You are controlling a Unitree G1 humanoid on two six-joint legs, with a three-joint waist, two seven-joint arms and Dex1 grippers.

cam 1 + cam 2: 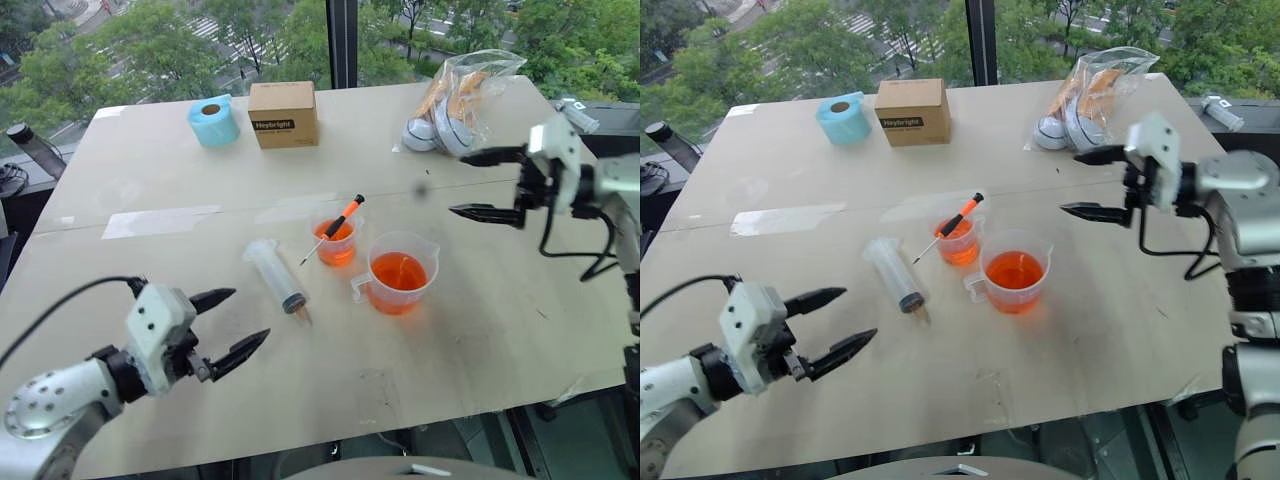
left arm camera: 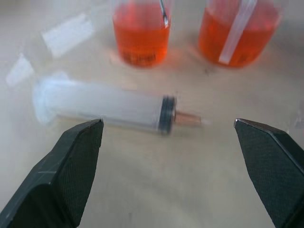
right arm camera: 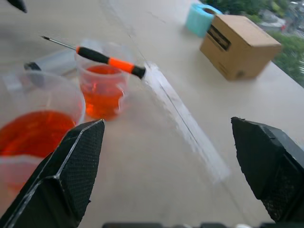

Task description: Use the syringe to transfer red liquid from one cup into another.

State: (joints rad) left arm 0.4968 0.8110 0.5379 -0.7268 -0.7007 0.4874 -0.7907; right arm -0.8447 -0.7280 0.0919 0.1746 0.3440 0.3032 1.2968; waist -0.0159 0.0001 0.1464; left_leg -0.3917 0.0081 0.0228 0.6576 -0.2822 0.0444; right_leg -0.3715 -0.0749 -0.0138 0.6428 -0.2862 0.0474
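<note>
Syringe [image 1: 277, 274] flat on table [image 1: 480, 330], both pincers raised, spread wide

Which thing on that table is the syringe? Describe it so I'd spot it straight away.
Start at the big pale table and find the two clear cups of orange-red liquid near its middle, the small beaker and the wider measuring cup. The syringe lies flat on the table just to their left. Unlike the thin orange-and-black screwdriver resting across the beaker, it is a thick see-through tube with a dark seal near its short nozzle.

A test bench in an upper-floor room: a plain table [image 1: 140, 300] beside big windows [image 1: 150, 45] over treetops.
</note>
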